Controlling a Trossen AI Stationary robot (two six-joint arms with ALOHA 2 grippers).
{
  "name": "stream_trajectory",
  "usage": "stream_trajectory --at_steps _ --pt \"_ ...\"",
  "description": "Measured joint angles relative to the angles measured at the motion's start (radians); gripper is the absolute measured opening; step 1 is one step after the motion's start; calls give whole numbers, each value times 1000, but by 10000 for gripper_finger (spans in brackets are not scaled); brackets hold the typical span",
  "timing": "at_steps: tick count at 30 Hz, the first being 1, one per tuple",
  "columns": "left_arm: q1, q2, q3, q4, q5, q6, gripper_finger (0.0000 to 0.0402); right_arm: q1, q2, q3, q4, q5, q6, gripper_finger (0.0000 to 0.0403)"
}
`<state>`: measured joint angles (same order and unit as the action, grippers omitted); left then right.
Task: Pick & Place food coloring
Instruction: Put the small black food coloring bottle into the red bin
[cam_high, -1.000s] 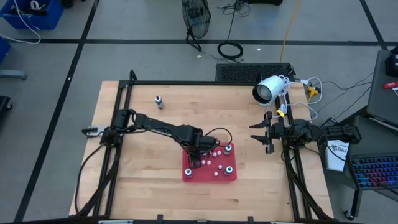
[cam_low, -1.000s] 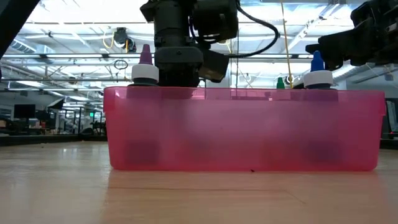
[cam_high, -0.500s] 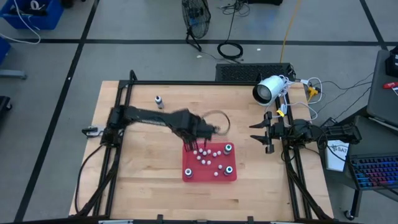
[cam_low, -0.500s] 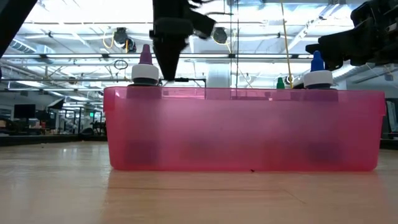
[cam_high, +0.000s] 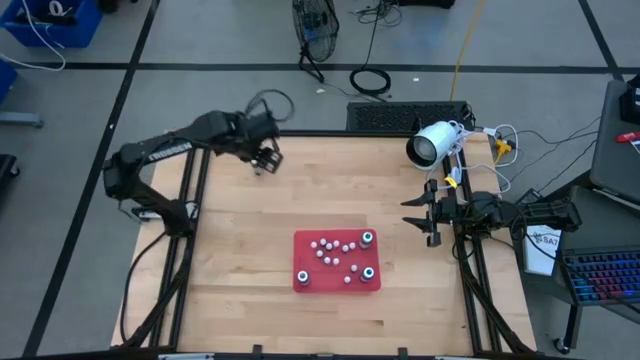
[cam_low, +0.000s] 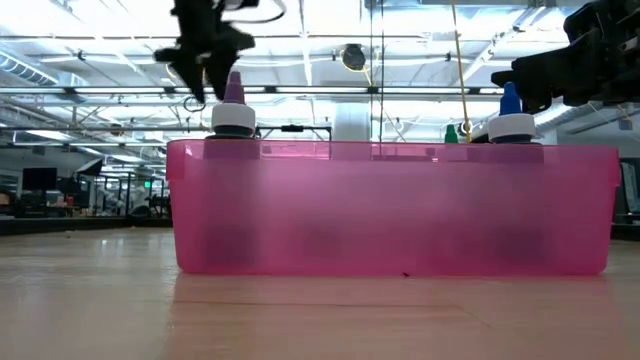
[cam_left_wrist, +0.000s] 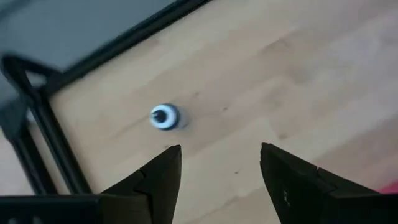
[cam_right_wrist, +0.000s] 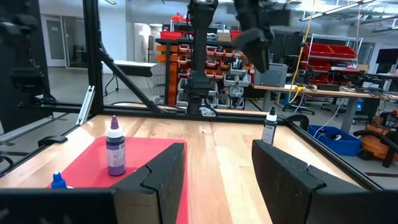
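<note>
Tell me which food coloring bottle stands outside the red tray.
The lone dark bottle at the table's far left corner, under the left gripper; every other bottle sits in the red tray.

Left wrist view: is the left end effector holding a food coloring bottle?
No: the left end effector is open and empty, and the lone bottle stands on the table apart from its fingers.

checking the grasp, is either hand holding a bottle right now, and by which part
Nothing is held. The left hand is open above the bottle on the table; the right hand is open too.
</note>
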<state>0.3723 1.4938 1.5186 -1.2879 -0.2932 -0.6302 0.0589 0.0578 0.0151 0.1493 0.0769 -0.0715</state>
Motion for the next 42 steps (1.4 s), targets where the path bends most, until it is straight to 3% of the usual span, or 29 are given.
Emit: stream_trajectory --at_steps 6,16,31,42 --pt "179 -28 -134 99 132 79 234 0 0 0 0 0 0 176" --pt "302 58 -217 174 217 207 242 0 0 0 0 0 0 176" --pt "326 210 -214 164 224 322 242 0 0 0 0 0 0 178" --pt "328 244 -220 176 195 321 241 0 0 0 0 0 0 177"
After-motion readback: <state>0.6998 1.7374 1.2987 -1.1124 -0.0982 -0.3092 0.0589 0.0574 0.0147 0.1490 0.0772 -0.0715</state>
